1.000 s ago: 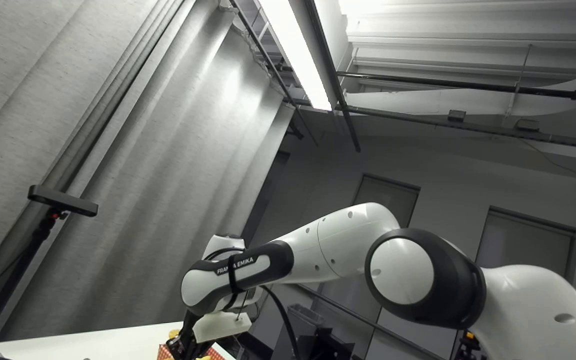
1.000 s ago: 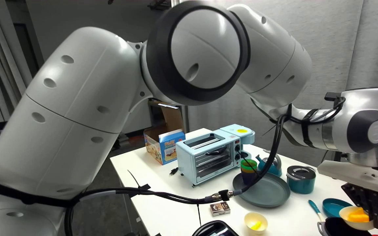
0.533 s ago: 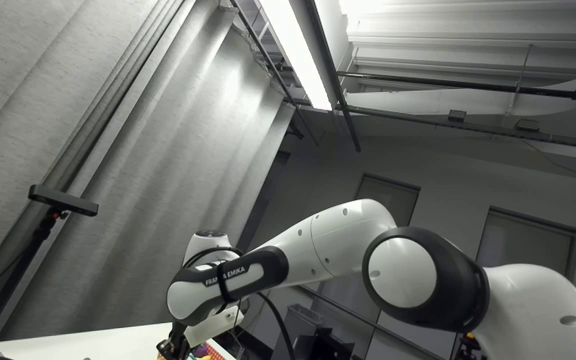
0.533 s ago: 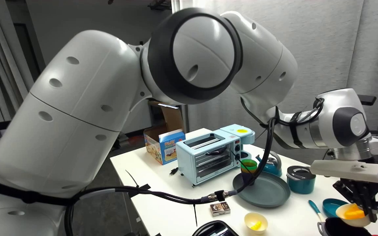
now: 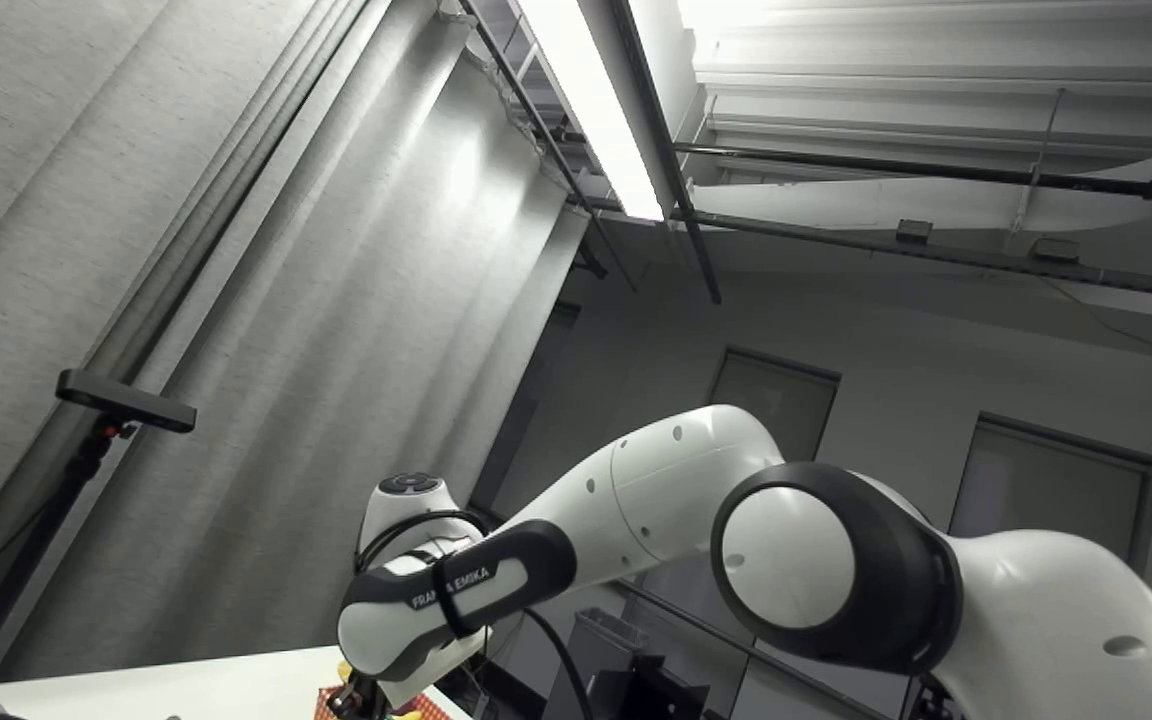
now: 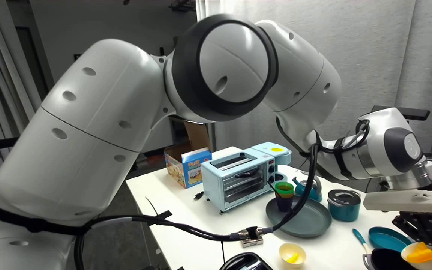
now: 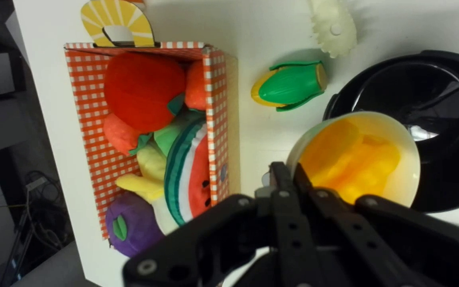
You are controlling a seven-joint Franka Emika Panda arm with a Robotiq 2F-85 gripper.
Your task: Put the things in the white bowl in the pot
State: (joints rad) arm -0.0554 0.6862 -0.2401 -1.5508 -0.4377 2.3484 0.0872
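In the wrist view the jaws are pinched on the rim of the white bowl (image 7: 408,179), with orange-yellow pieces (image 7: 325,153) inside it. The black pot (image 7: 448,179), partly masked by the bowl, lies to the right of the jaws; the checked box (image 7: 217,119) of plush produce (image 7: 144,89), to their left. The corn (image 7: 291,85), ahead of the jaws, shows in this view alone. In an exterior view — well apart from the jaws — a toaster oven (image 6: 213,183) and another pale bowl (image 6: 285,252) stand on the counter (image 6: 197,247).

This looks like a robotics lab: a Franka arm (image 5: 651,495), a camera (image 5: 126,402) on a stand (image 5: 26,560), grey curtains (image 5: 356,330), bare ceiling pipes (image 5: 921,169) and a strip light (image 5: 597,110).
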